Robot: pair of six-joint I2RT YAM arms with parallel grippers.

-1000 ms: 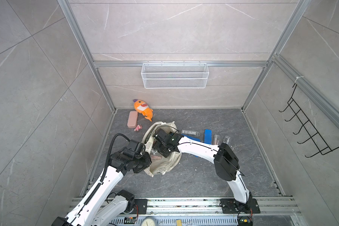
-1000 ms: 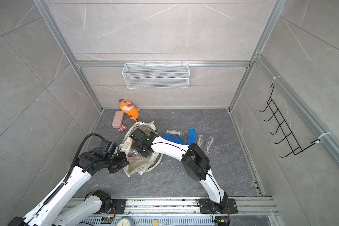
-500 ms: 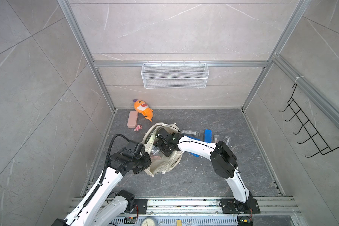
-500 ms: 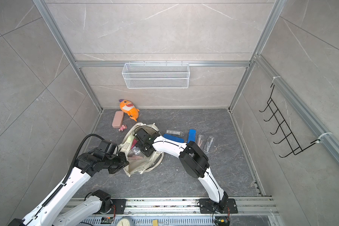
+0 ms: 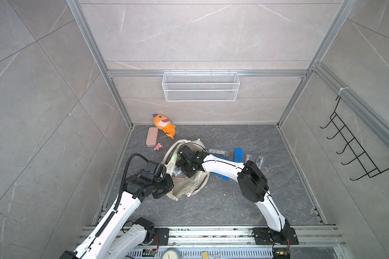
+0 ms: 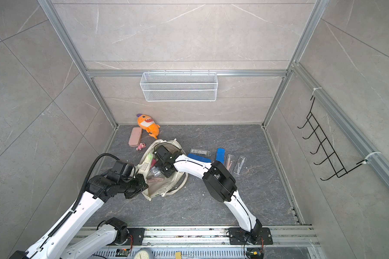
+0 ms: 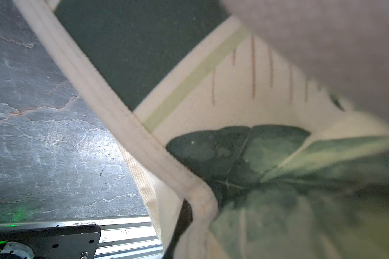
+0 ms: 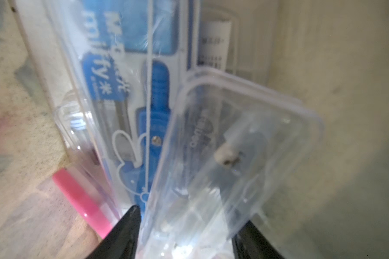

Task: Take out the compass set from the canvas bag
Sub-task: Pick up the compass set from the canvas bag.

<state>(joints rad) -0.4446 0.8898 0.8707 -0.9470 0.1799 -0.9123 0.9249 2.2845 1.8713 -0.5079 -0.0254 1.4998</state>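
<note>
The compass set (image 8: 245, 139), a clear case, stands in the bag (image 5: 189, 188), tight between a blue pack (image 8: 153, 112) and the cloth wall. The right tool (image 8: 189, 215) straddles it, jaws apart; whether they grip I cannot tell. The left tool (image 5: 169, 187), clamped on the rim, holds the mouth wide.

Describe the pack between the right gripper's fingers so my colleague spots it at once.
Find the cream canvas bag open on the dark floor; the right gripper reaches into its mouth. Between its fingers sits a clear plastic case with rounded corners. Unlike the blue-printed pack behind it, it has no colour card, only a dark tool with a white knob.
</note>
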